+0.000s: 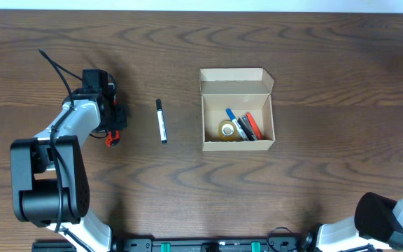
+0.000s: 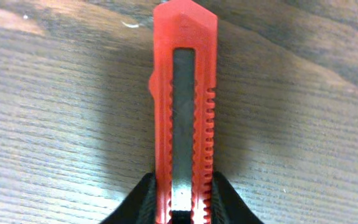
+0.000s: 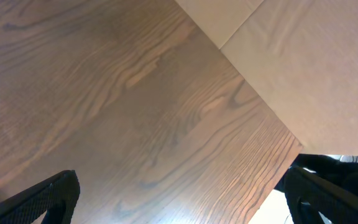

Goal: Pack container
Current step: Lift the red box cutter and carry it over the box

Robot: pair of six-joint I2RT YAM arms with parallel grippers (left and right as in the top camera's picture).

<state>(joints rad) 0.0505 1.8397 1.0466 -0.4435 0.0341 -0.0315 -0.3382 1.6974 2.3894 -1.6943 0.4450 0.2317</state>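
The container (image 1: 237, 79) is a tan cardboard box with its flap lid standing open at the back. Inside lie a tape roll (image 1: 227, 129) and several pens (image 1: 247, 127). A red box cutter (image 2: 184, 93) lies flat on the wood at the far left, and my left gripper (image 2: 184, 190) is shut on its ribbed handle end. From overhead the cutter's red tip (image 1: 112, 138) pokes out below the left gripper (image 1: 115, 119). My right gripper (image 3: 185, 202) stands open over bare table near the table's edge, with nothing between its fingers.
A black pen (image 1: 161, 120) lies loose on the table between the cutter and the box. The left arm's base (image 1: 127, 246) stands at the near left. The right arm's base (image 1: 390, 217) is at the near right corner.
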